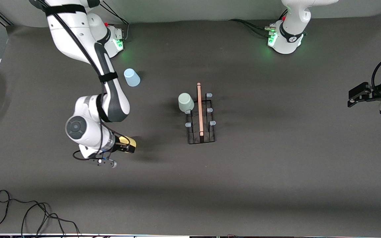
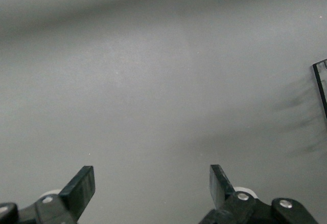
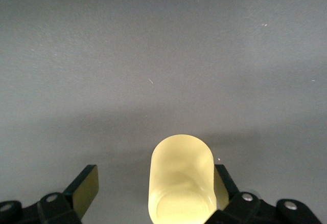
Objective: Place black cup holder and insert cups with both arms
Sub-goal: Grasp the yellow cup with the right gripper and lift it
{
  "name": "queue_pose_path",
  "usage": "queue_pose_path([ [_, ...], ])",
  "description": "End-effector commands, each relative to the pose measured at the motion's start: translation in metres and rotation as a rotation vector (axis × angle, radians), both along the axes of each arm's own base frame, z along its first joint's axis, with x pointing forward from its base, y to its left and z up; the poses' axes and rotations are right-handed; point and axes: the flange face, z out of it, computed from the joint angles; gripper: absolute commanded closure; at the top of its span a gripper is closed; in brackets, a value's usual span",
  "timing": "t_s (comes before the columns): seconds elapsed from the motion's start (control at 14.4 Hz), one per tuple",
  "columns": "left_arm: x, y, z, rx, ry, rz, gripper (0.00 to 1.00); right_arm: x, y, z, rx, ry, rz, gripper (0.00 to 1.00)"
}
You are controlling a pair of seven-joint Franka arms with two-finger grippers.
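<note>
The black cup holder (image 1: 201,134) stands mid-table, its wooden rod handle (image 1: 199,109) on top. The pale green cup (image 1: 186,101) sits upside down on a prong on the side toward the right arm's end. The light blue cup (image 1: 132,77) stands upside down on the table near the right arm's base. My right gripper (image 1: 127,144) is low over the table, open around the yellow cup (image 3: 181,180). The cup touches one finger (image 3: 220,179) and is apart from the other. My left gripper (image 1: 352,98) is open and empty (image 2: 152,177) at the left arm's end of the table.
Several bare capped prongs (image 1: 209,110) stand on the holder. A corner of the holder (image 2: 321,83) shows in the left wrist view. A loose black cable (image 1: 35,215) lies near the table's front edge at the right arm's end.
</note>
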Motion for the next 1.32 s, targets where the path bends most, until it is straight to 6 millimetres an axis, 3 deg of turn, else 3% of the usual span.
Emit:
queue_pose_path([
  [0.0, 0.000, -0.002, 0.006, 0.016, 0.010, 0.003, 0.00, -0.008, -0.001, -0.016, 0.004, -0.018, 0.030, 0.00],
  [0.28, -0.001, -0.003, 0.006, 0.016, 0.012, 0.003, 0.00, -0.019, -0.018, -0.033, -0.009, -0.008, 0.065, 0.00],
  [0.49, 0.000, -0.002, 0.005, 0.016, 0.012, 0.005, 0.00, -0.023, -0.018, -0.042, 0.006, -0.003, 0.041, 0.00],
  [0.62, 0.000, -0.002, 0.005, 0.016, 0.012, 0.005, 0.00, -0.024, -0.016, -0.039, 0.010, 0.002, 0.042, 0.18],
  [0.69, 0.000, -0.002, 0.005, 0.016, 0.012, 0.005, 0.00, -0.024, -0.016, -0.037, 0.013, 0.000, 0.042, 0.31],
  [0.83, 0.000, -0.003, 0.004, 0.016, 0.013, 0.003, 0.00, -0.024, -0.014, -0.031, 0.022, 0.005, 0.043, 0.67],
  [0.97, 0.000, -0.002, 0.004, 0.016, 0.012, 0.005, 0.00, -0.024, -0.010, -0.015, 0.045, 0.016, 0.047, 0.90],
  [1.04, 0.000, -0.002, 0.004, 0.016, 0.012, 0.005, 0.00, -0.024, -0.008, -0.003, 0.062, 0.023, 0.047, 0.99],
  [1.25, 0.000, -0.003, 0.006, 0.016, 0.009, 0.005, 0.00, -0.023, 0.000, 0.038, 0.114, 0.036, 0.030, 1.00],
])
